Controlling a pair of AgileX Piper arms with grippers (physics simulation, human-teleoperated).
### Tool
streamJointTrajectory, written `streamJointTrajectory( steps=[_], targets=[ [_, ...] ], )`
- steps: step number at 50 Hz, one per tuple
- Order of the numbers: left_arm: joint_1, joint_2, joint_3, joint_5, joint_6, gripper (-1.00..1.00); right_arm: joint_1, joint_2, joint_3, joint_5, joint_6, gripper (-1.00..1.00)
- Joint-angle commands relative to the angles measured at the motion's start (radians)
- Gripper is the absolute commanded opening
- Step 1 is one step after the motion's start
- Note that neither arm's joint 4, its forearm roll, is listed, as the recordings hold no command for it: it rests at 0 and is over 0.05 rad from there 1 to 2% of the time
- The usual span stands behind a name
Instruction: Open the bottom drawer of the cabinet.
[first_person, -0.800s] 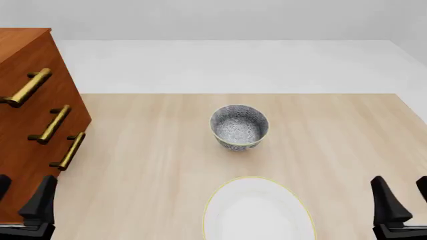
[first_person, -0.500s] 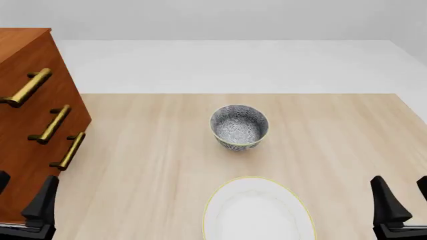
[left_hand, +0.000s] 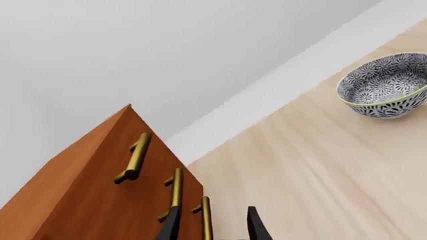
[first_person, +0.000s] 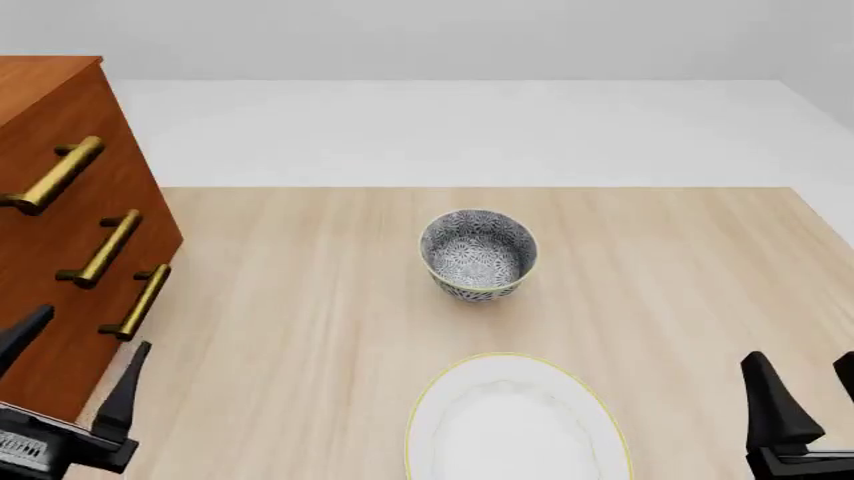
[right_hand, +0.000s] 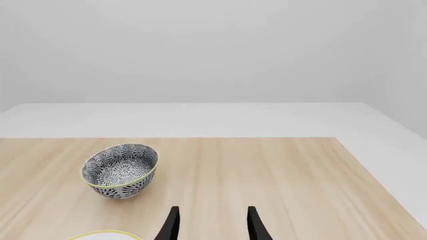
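At frame left, the reddish-brown wooden cabinet (first_person: 60, 230); its bottom drawer (first_person: 94, 335) shut, brass bar handle (first_person: 139, 301) beside my left gripper (first_person: 74, 375), spread wide, empty; my right gripper (first_person: 801, 400) likewise open, empty.

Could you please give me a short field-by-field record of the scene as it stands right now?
cabinet: at table's left edge, three brass-handled drawers, all shut
bottom drawer: closed, its handle untouched
left gripper: open, near the bottom drawer, holding nothing
right gripper: open, low at the near right, holding nothing
bowl: patterned, upright, mid-table
plate: white, at the near edge
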Motion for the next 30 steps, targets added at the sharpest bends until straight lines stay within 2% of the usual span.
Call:
streamJointTrajectory(
  steps=[1,3,6,7,18,22,23,25,30],
  targets=[
    [0.008,0.171,0.040,-0.157,0.207,1.00,0.000,0.000,0.001,-0.001,0.001,1.00],
    [0.008,0.227,0.056,-0.219,0.271,1.00,0.000,0.000,0.002,-0.002,-0.001,1.00],
    [0.024,0.261,0.054,-0.255,0.287,1.00,0.000,0.000,0.002,-0.002,0.001,1.00],
    [0.027,0.271,0.057,-0.287,0.318,1.00,0.000,-0.001,0.002,-0.001,-0.001,1.00],
    [0.033,0.491,0.057,-0.486,0.409,1.00,0.000,-0.003,0.001,0.002,0.001,1.00],
    [0.066,0.602,0.057,-0.598,0.475,1.00,0.000,-0.004,-0.002,0.006,0.001,1.00],
    [0.058,0.647,0.057,-0.659,0.498,1.00,0.000,-0.003,0.001,0.002,-0.001,1.00],
    [0.066,0.672,0.057,-0.671,0.490,1.00,0.000,-0.003,0.000,0.003,0.001,1.00],
    [0.062,0.835,0.057,-0.825,0.537,1.00,0.000,-0.003,0.000,0.003,0.000,1.00]
  ],
)
